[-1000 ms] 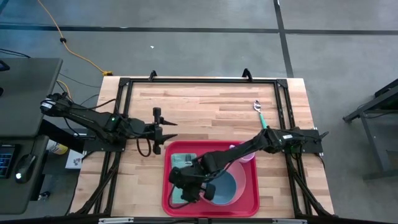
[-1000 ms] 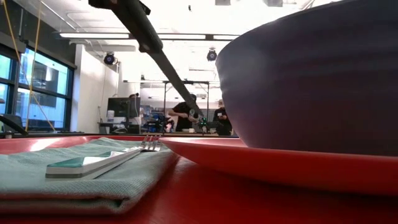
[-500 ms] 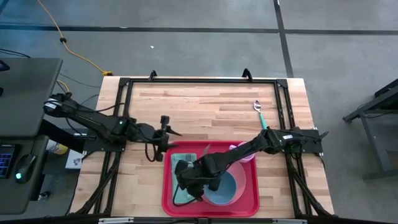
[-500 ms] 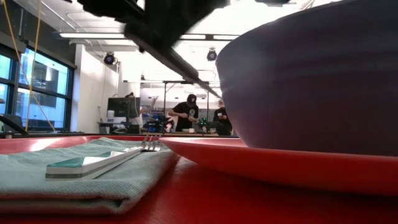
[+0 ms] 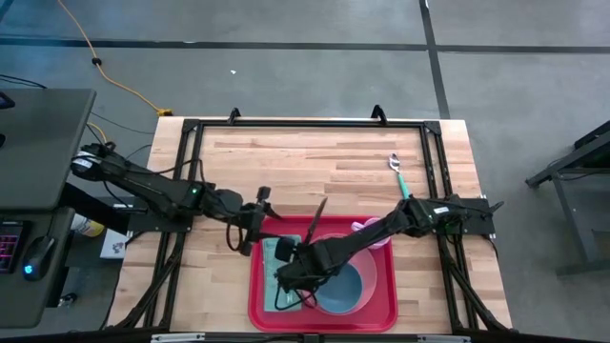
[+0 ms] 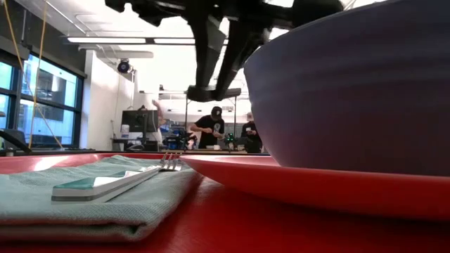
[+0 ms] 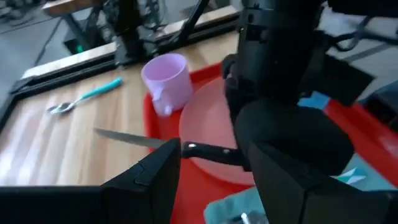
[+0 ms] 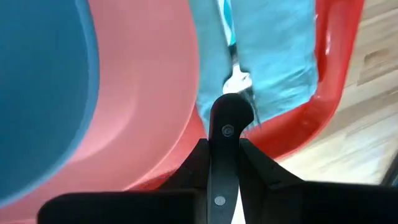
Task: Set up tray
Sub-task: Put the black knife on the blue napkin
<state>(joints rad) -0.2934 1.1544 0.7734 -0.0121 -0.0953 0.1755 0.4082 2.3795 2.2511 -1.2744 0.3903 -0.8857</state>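
The red tray (image 5: 389, 303) lies at the table's near middle. On it a teal napkin (image 6: 84, 200) carries a fork (image 6: 112, 184), beside a pink plate (image 7: 205, 118) with a blue bowl (image 5: 345, 288). My right gripper (image 5: 303, 255) hangs over the tray's left half, shut on a knife (image 7: 134, 138) with a black handle. My left gripper (image 5: 264, 202) stands open just off the tray's far left corner and faces the knife. Nothing is between its fingers (image 7: 152, 177). My right gripper pinches the knife's black handle (image 8: 227, 132) between its two fingers (image 8: 252, 163), coming steeply from above. The blade (image 5: 319, 211) sticks out toward the table's far edge. The knife is lifted clear above the napkin and the tray.
A pink cup (image 5: 375, 229) stands at the tray's far right corner. A spoon with a teal handle (image 5: 398, 171) lies on the bare wood at the far right. A black frame (image 5: 305, 122) runs round the table. People stand in the room beyond (image 6: 211, 130).
My left gripper has gone toward the table's near edge, up to the tray's far left corner, and has sunk a little. My right gripper has turned at the wrist and tipped further down, and the knife's blade has swung up over the tray's far rim.
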